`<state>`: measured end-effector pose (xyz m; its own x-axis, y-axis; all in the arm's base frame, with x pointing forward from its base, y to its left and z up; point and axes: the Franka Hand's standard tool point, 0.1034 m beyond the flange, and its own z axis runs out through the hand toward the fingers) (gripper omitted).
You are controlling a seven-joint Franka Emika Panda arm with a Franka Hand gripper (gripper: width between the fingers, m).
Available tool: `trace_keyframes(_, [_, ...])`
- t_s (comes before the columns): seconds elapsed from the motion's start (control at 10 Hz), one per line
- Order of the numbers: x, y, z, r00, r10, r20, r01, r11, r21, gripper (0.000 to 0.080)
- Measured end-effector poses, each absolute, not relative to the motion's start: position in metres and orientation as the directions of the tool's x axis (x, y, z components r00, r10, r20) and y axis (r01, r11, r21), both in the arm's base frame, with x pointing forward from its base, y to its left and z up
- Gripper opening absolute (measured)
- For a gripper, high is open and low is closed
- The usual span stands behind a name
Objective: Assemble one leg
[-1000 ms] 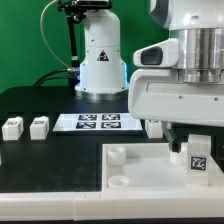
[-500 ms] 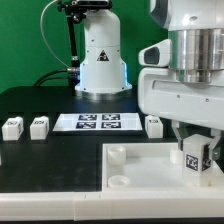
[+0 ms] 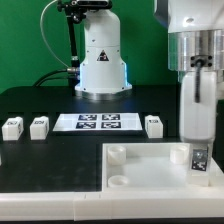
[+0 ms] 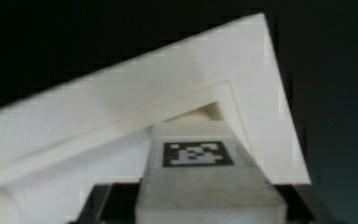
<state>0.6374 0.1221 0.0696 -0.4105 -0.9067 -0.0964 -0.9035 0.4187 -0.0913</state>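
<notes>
A white leg [image 3: 199,157] with a black-and-white tag stands upright at the near-right corner of the large flat white board [image 3: 140,172], in the exterior view's right. My gripper [image 3: 198,150] comes down from above and is shut on this leg. In the wrist view the leg [image 4: 201,165] fills the gap between the dark fingers [image 4: 105,203], with the board's corner [image 4: 176,90] behind it. Three more legs lie on the black table: two at the exterior view's left [image 3: 12,127] [image 3: 39,126] and one [image 3: 153,125] right of the marker board.
The marker board [image 3: 100,122] lies flat at the table's middle back. The white robot base [image 3: 100,60] stands behind it. The board has raised round sockets at its left corners [image 3: 117,154] [image 3: 117,182].
The wrist has turned about the leg while staying over the board's near-right corner. The wide gripper body now shows as a narrow column. The leg stays in the same spot.
</notes>
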Motion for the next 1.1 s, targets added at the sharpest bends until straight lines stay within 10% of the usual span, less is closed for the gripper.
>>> trace_keyframes(0.5, [0.6368,0.1241,0.0691,-0.400,-0.910,-0.109,-0.907,0.410,-0.092,0.0292])
trace_keyframes(0.7, [0.6329,0.1301,0.0642,-0.167,-0.984,-0.055,-0.977,0.172,-0.127,0.0587])
trace_keyframes(1.1, [0.6341,0.1270,0.0648,0.374,-0.927,0.031,-0.918,-0.375,-0.128,0.0646])
